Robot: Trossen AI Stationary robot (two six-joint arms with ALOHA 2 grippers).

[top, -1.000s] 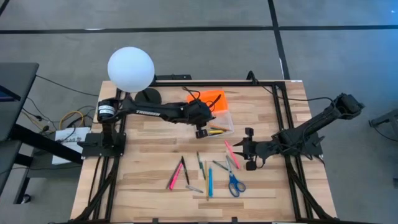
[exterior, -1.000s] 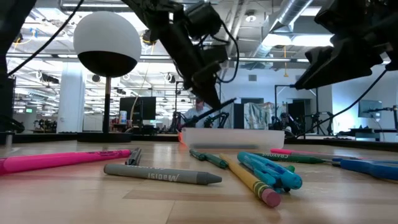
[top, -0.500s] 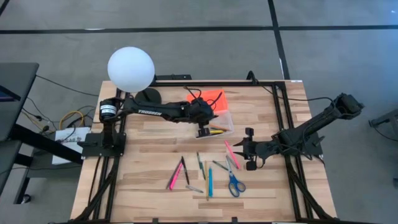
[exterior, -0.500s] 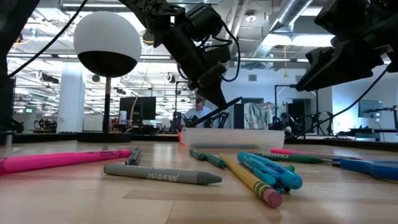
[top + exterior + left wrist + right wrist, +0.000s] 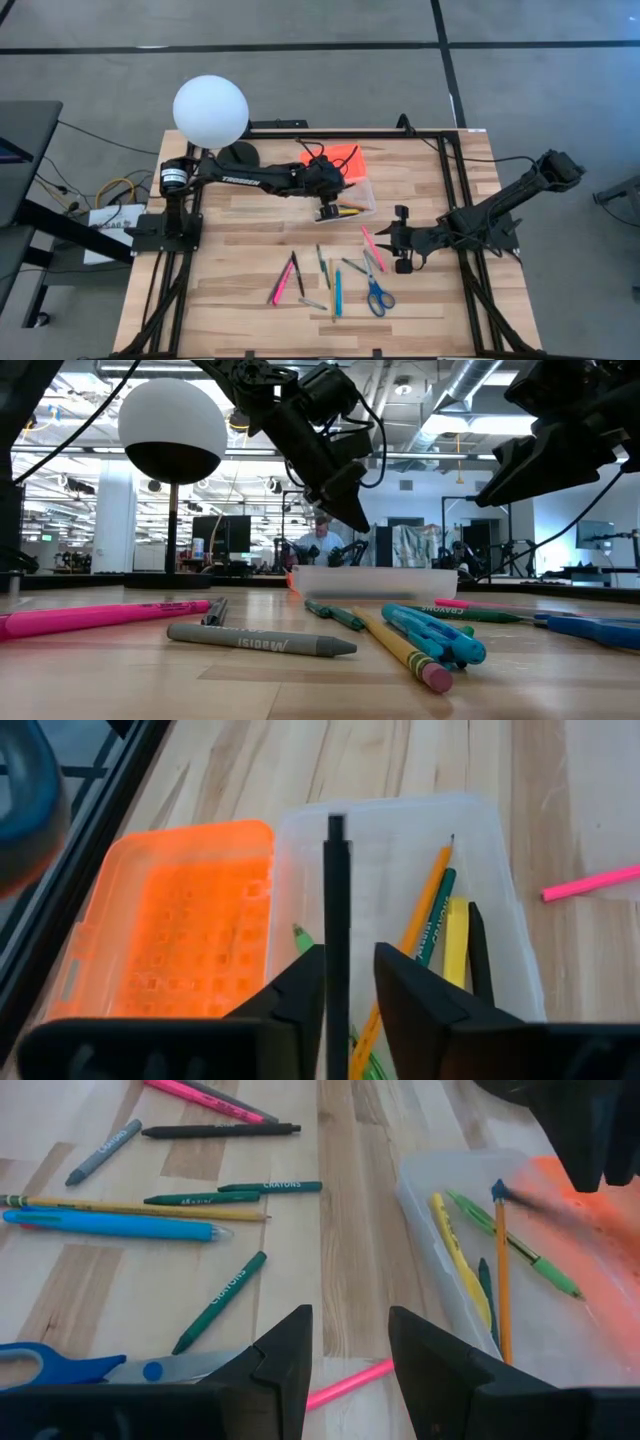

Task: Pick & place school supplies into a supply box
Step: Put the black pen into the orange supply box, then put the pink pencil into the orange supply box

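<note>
The supply box [image 5: 356,196] is a clear tub with its orange lid [image 5: 336,158] folded open beside it, at the table's far middle. My left gripper [image 5: 350,982] hangs over the tub, open, with a black pen [image 5: 337,900] between its fingers. A yellow marker [image 5: 456,935], an orange pencil [image 5: 428,905] and green pens lie in the tub. My right gripper [image 5: 350,1348] hovers open to the right of the loose supplies, with nothing between its fingers. Blue scissors [image 5: 378,297], a pink marker [image 5: 282,283] and several pens lie flat on the near table. My left gripper has the black pen's shaft [image 5: 337,970] between its parted fingers, which slant down from the table's left. The pen lies along the fingers, close against one finger [image 5: 305,985], with a gap to the other. I cannot tell whether it touches that finger.
A white globe lamp [image 5: 210,110] on a black base stands at the far left corner. A pink pen [image 5: 372,243] lies just left of my right gripper. Black frame rails [image 5: 455,180] run along the table's sides.
My left gripper has opened above the tub. The black pen, which stuck out slanting beyond the fingertips, has dropped lower toward the tub and shows blurred in the right wrist view.
</note>
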